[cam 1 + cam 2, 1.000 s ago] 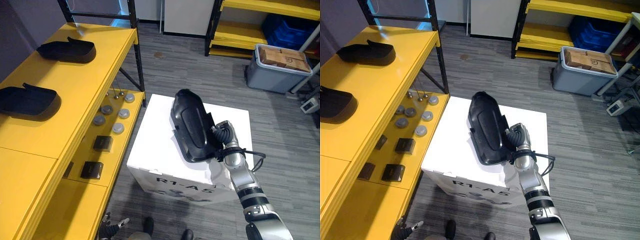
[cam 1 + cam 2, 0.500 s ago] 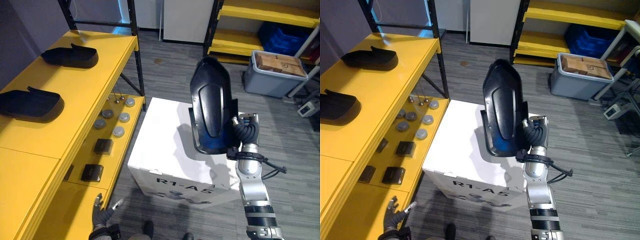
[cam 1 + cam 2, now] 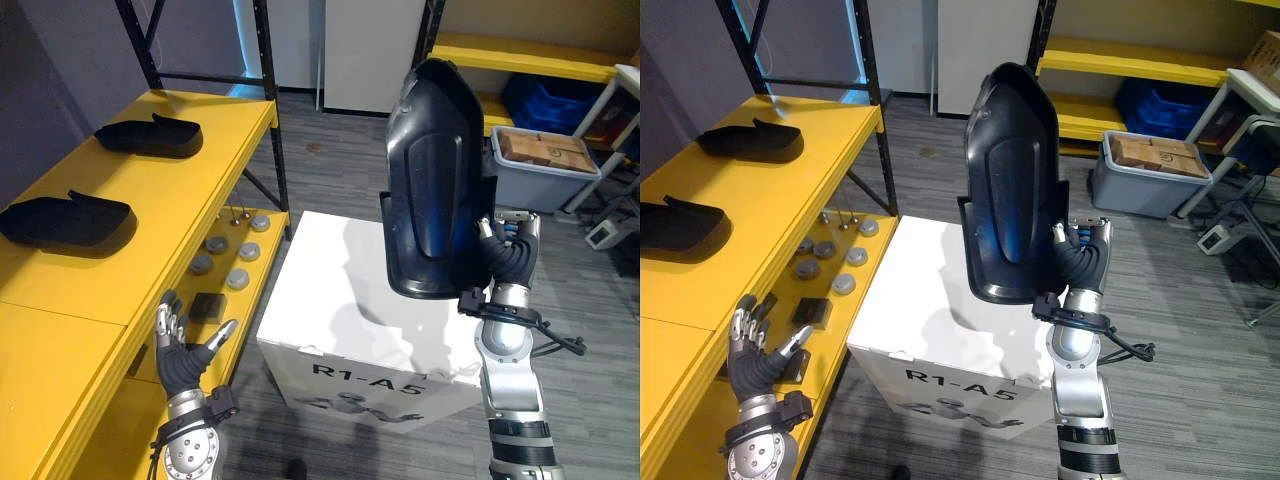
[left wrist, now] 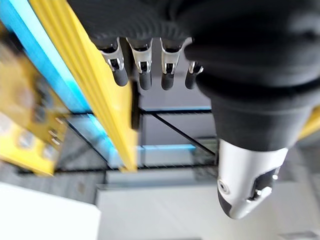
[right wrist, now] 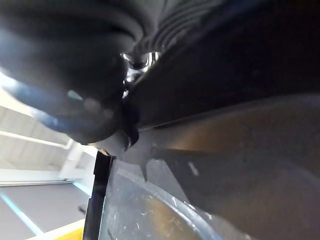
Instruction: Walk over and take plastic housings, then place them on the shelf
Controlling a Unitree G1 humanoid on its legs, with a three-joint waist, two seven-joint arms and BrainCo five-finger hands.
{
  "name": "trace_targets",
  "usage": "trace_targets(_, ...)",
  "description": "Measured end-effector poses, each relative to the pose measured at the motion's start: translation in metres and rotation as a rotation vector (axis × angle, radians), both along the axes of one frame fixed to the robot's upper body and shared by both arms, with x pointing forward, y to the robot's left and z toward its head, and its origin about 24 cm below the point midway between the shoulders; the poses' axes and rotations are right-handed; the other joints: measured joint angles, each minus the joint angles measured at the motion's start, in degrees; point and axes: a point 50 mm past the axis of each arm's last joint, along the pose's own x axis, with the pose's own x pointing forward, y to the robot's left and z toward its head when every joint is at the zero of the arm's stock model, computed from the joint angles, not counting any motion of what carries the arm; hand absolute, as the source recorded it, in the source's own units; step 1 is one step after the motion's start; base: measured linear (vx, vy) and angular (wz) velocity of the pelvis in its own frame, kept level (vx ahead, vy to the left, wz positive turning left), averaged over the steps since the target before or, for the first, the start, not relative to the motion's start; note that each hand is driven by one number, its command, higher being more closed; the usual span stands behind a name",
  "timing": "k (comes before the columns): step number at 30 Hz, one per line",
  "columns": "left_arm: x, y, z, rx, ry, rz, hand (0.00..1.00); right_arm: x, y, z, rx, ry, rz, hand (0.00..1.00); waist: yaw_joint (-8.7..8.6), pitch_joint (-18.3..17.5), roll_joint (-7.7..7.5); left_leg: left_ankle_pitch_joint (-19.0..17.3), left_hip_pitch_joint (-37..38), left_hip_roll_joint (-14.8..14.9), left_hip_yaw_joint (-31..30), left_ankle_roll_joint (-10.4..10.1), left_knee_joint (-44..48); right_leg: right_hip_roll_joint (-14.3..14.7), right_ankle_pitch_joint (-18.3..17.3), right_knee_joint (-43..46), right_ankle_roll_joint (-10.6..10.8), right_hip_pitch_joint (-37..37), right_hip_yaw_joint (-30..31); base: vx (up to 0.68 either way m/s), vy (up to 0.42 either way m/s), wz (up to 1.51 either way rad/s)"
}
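Note:
A large black plastic housing stands upright in the air above the white box, held at its right side edge by my right hand, thumb in front and fingers behind. The same housing shows close up in the right wrist view. Two more black housings lie on the yellow shelf's top: one at the far end, one nearer. My left hand is raised beside the shelf's front edge with its fingers straight and spread, holding nothing.
The shelf's lower level carries round grey discs and small black blocks. A grey tote with cardboard boxes sits on the floor at the right, before another yellow rack with blue bins.
My right hand has lifted the housing higher and turned it upright. My left hand has risen from low at the frame's edge to beside the shelf, fingers spread. The camera has shifted too.

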Motion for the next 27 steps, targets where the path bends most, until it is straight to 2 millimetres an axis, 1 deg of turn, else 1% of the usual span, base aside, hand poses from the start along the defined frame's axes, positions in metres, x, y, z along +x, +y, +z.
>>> trace_targets(2, 0.008, -0.012, 0.006, -0.004, -0.035, -0.078, 0.0, 0.001, 0.012, -0.001, -0.004, 0.003, 0.049, 1.0, -0.29, -0.5, 0.11, 0.0, 0.1, 0.1, 0.1, 0.0, 0.0, 0.1, 0.0, 0.0, 0.0, 0.0, 0.2, 0.0, 0.002, -0.04)
trace_targets(6, 0.016, -0.029, 0.014, -0.028, -0.078, -0.177, 0.0, 0.001, 0.027, -0.003, 0.002, 0.002, 0.106, 1.0, -0.62, -0.6, 0.12, -0.1, 0.4, 0.3, 1.1, 0.1, 0.0, 0.3, 0.1, -0.1, -0.2, -0.2, 1.2, -0.01, 0.005, -0.11)
trace_targets(12, 0.025, -0.045, 0.02, -0.051, -0.111, -0.287, 0.0, -0.001, 0.044, 0.002, -0.005, -0.019, 0.174, 1.0, -0.79, -0.7, 0.18, -0.2, 0.5, 0.6, 1.9, 0.1, 0.0, 0.8, 0.5, -0.4, -0.5, -0.3, 2.2, -0.01, 0.004, -0.11)
trace_targets(13, 0.028, -0.046, 0.018, -0.064, -0.106, -0.296, 0.0, -0.002, 0.052, 0.006, -0.011, -0.034, 0.212, 1.0, -0.75, -1.0, 0.25, -0.2, 0.5, 0.9, 2.6, 0.1, 0.0, 1.1, 0.9, -0.9, -0.8, -0.5, 2.7, -0.02, -0.001, -0.19)
trace_targets(15, 0.031, -0.05, 0.016, -0.069, -0.096, -0.311, 0.0, -0.002, 0.061, 0.008, -0.018, -0.042, 0.251, 1.0, -0.82, -1.3, 0.35, -0.2, 0.5, 1.0, 2.9, 0.1, 0.0, 1.3, 1.1, -1.1, -0.9, -0.5, 3.0, -0.02, -0.002, -0.12)
trace_targets(19, 0.039, -0.064, 0.015, -0.11, -0.089, -0.377, 0.0, -0.003, 0.076, 0.011, -0.031, -0.053, 0.322, 1.0, -1.19, -2.0, 0.54, -0.2, 0.5, 1.0, 3.1, 0.1, 0.0, 1.4, 1.3, -1.4, -1.0, -0.5, 3.2, -0.01, 0.004, -0.02)
trace_targets(25, 0.047, -0.067, 0.008, -0.136, -0.057, -0.38, 0.0, -0.006, 0.093, 0.01, -0.031, -0.048, 0.393, 1.0, -2.0, -2.5, 0.66, -0.2, 0.5, 1.1, 3.8, 0.1, -0.1, 1.8, 2.5, -3.1, -1.0, -0.1, 4.0, -0.01, 0.008, -0.07)
trace_targets(27, 0.048, -0.068, 0.007, -0.143, -0.051, -0.384, 0.0, -0.006, 0.094, 0.01, -0.033, -0.046, 0.399, 1.0, -2.12, -2.6, 0.69, -0.2, 0.5, 1.1, 3.9, 0.1, -0.1, 1.8, 2.5, -3.1, -1.0, -0.2, 4.1, -0.01, 0.007, -0.03)
